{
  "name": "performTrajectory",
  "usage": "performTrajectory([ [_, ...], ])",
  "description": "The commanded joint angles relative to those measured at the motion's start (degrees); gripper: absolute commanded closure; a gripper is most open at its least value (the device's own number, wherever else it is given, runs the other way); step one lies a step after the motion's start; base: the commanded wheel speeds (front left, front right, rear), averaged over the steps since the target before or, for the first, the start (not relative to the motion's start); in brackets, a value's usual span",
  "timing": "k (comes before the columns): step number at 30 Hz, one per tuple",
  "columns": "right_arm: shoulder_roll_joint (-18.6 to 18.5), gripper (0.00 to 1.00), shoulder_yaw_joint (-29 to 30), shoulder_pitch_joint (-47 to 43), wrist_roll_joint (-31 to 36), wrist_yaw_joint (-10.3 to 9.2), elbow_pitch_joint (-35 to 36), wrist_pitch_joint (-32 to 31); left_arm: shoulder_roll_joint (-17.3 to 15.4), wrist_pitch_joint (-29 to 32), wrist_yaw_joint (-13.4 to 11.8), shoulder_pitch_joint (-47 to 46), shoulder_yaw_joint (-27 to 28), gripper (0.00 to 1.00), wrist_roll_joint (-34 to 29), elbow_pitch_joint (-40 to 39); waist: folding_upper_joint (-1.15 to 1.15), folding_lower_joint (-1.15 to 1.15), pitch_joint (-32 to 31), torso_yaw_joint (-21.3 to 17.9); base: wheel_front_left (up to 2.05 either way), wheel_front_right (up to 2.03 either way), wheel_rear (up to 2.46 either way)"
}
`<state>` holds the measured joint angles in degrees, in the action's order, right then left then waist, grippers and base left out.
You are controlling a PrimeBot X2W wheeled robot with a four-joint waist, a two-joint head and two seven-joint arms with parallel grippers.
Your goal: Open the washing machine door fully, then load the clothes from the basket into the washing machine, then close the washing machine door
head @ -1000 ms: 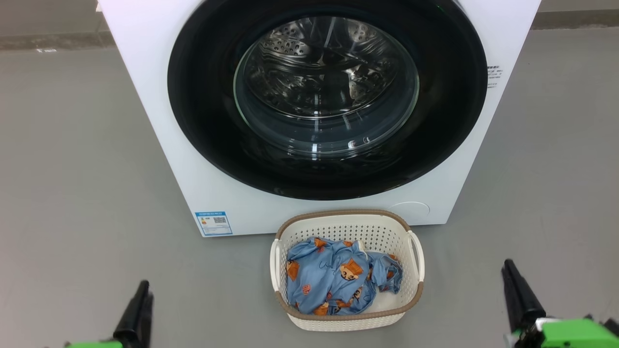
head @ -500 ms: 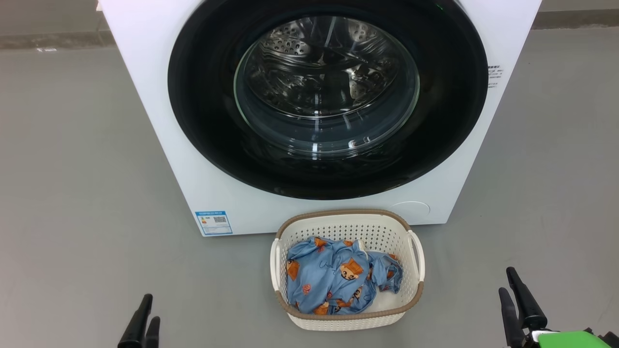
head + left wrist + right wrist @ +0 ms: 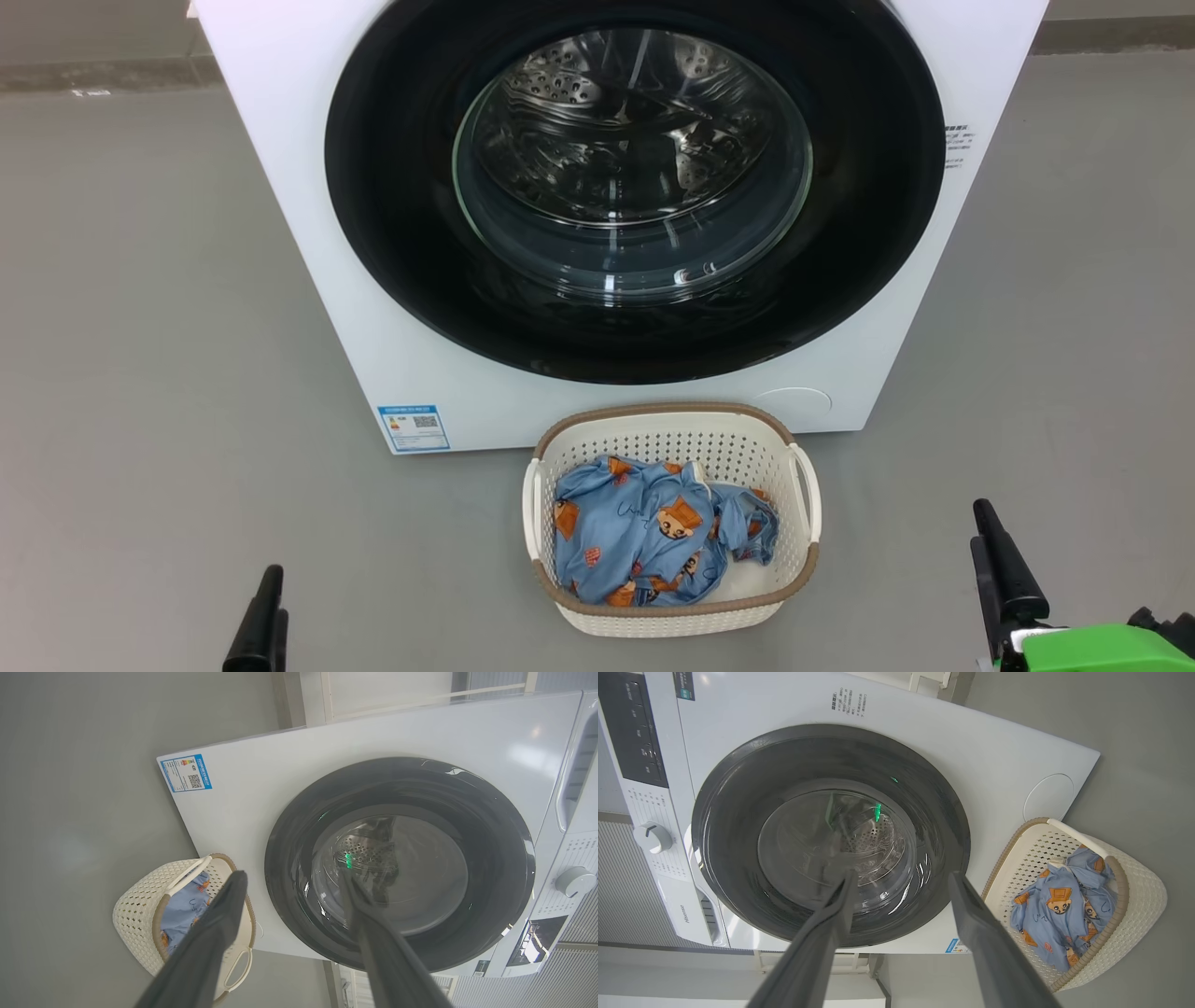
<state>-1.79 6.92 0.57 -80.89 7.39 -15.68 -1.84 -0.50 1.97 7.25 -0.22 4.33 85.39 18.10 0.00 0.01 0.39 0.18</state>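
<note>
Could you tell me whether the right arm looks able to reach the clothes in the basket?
Probably yes: the right gripper is open beside the basket, nothing stands between them, and the clothes lie uncovered in it.

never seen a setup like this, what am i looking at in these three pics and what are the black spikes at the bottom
It is a two-armed robot on wheels, seen through its own cameras. The head view looks down at a white washing machine with its round black door shut. On the grey floor in front stands a cream basket holding blue bear-print clothes. The other two pictures come from wrist cameras, tilted sideways. The black spikes are gripper fingers: the left gripper and right gripper are both open and hold nothing.
</note>
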Motion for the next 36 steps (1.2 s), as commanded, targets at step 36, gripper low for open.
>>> performTrajectory([
  [36,-3.5,0.00,-4.6,-0.1,38.4,0.05,6.1,6.5,-1.9,-6.5,0.1,1.0,2.6,0.00,-36.8,-5.6,0.00,-0.01,0.2,0.2,0.00,0.00,0.00],
])
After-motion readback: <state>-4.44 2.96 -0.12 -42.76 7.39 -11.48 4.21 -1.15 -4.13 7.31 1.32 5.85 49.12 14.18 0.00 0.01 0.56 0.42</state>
